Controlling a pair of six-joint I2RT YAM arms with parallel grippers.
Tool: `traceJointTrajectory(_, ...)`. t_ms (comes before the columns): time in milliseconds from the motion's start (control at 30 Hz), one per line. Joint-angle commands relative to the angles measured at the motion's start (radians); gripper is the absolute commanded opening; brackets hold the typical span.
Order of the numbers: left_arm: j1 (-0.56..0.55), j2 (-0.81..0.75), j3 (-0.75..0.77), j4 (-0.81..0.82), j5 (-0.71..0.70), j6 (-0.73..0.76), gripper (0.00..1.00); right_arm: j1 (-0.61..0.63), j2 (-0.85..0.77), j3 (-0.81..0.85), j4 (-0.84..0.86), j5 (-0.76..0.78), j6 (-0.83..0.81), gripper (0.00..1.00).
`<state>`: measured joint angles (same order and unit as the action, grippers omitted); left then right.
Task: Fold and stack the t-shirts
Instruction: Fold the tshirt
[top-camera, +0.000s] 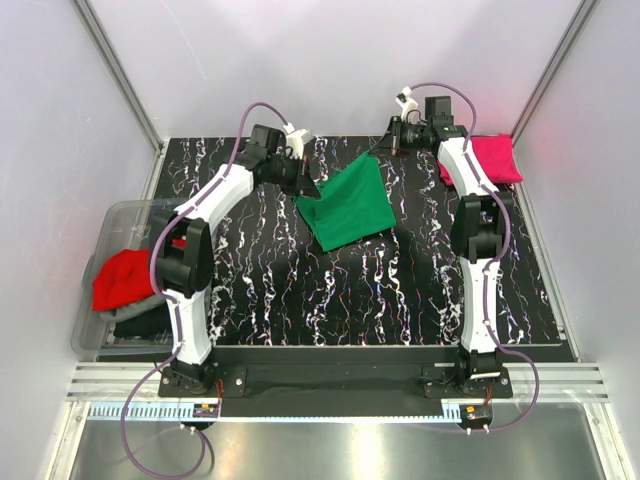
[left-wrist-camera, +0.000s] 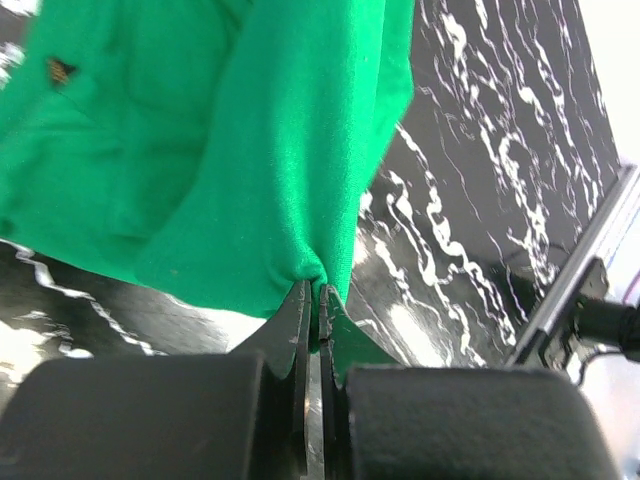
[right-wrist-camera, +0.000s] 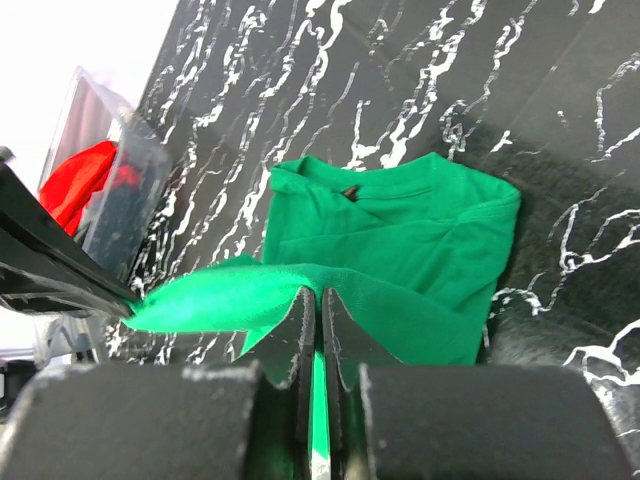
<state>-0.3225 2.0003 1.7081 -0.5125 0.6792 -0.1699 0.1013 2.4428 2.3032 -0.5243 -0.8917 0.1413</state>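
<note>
The green t-shirt (top-camera: 352, 204) lies partly on the table at the back middle, its far edge lifted between both grippers. My left gripper (top-camera: 308, 187) is shut on its left corner; the cloth (left-wrist-camera: 250, 150) bunches at the fingertips. My right gripper (top-camera: 385, 148) is shut on its right corner, and the shirt (right-wrist-camera: 400, 250) spreads below with its collar visible. A folded magenta-pink t-shirt (top-camera: 492, 158) lies at the back right. A red t-shirt (top-camera: 122, 279) lies in the clear bin, with grey and black shirts (top-camera: 140, 316) under it.
The clear plastic bin (top-camera: 112, 222) stands at the table's left edge and also shows in the right wrist view (right-wrist-camera: 110, 180). The black marbled table (top-camera: 340, 300) has a metal rail along its front edge (top-camera: 330, 385). White walls close in on three sides.
</note>
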Motion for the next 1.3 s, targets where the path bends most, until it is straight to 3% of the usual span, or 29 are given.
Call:
traceJointTrajectory(0,-0.026,-0.087,-0.019,0.02,0.034,-0.014,0.0,0.001,-0.123,-0.039,0.04,-0.027,0.003,0.0)
traceJointTrajectory(233,-0.023,-0.109,-0.044,0.008,-0.006,-0.005,0.0,0.001,-0.114,-0.034,0.038,-0.03,-0.008,0.01)
traceJointTrajectory(400,0.013,-0.087,-0.064,0.005,-0.012,-0.022,0.0,0.003,0.002,0.093,0.04,-0.023,0.024,0.01)
traceJointTrajectory(700,0.12,0.116,0.042,0.025,-0.03,-0.072,0.0,0.038,0.177,0.234,0.076,0.033,0.043,0.04)
traceJointTrajectory(1033,0.129,0.256,0.159,0.045,-0.13,-0.092,0.0,0.051,0.397,0.495,0.184,0.08,0.136,0.1)
traceJointTrajectory(1067,0.128,0.264,0.171,0.049,-0.153,-0.095,0.06,0.049,0.395,0.493,0.223,0.105,0.151,0.25)
traceJointTrajectory(1133,0.128,0.267,0.203,0.049,-0.251,-0.098,0.28,0.048,0.384,0.505,0.253,0.134,0.162,0.42)
traceJointTrajectory(1167,0.125,0.265,0.243,0.039,-0.279,-0.089,0.33,0.049,0.375,0.51,0.254,0.149,0.159,0.53)
traceJointTrajectory(1267,0.114,0.226,0.313,-0.003,-0.418,-0.014,0.59,0.048,0.283,0.449,0.233,0.198,0.112,0.59)
